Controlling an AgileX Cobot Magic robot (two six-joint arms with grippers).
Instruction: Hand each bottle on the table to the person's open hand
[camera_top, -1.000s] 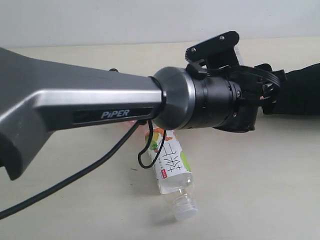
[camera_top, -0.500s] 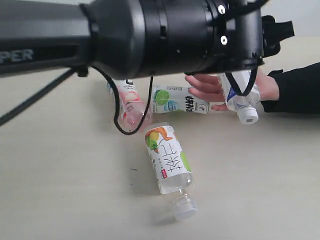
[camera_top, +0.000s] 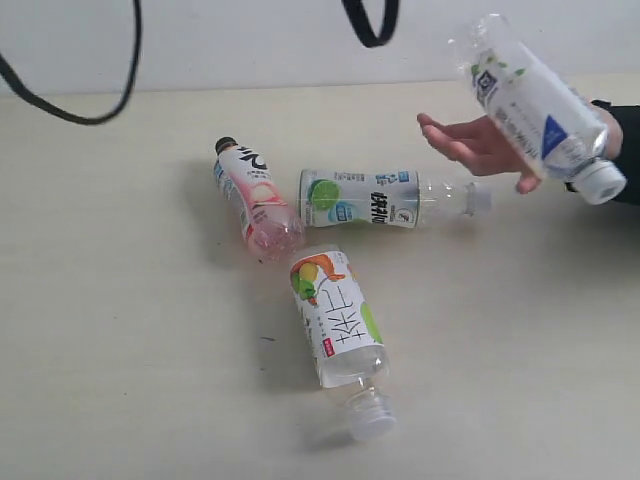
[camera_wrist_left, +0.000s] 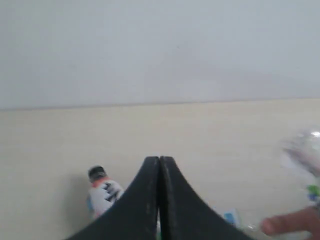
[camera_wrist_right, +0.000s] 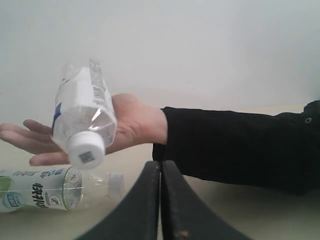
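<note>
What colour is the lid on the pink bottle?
Black. The cap of the pink bottle shows best in the exterior view.

The pale cream bench (camera_top: 120, 330) carries three clear bottles lying on their sides: a pink black-capped bottle (camera_top: 252, 200), a lime-label bottle (camera_top: 370, 197) and a fruit-label bottle (camera_top: 338, 325). Their bases crowd close together, with the caps pointing outward.

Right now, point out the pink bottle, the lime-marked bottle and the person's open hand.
pink bottle (camera_top: 262, 215), exterior view, on its pink body.
lime-marked bottle (camera_top: 365, 198), exterior view, on its label.
person's open hand (camera_top: 488, 148), exterior view, on the palm.
</note>
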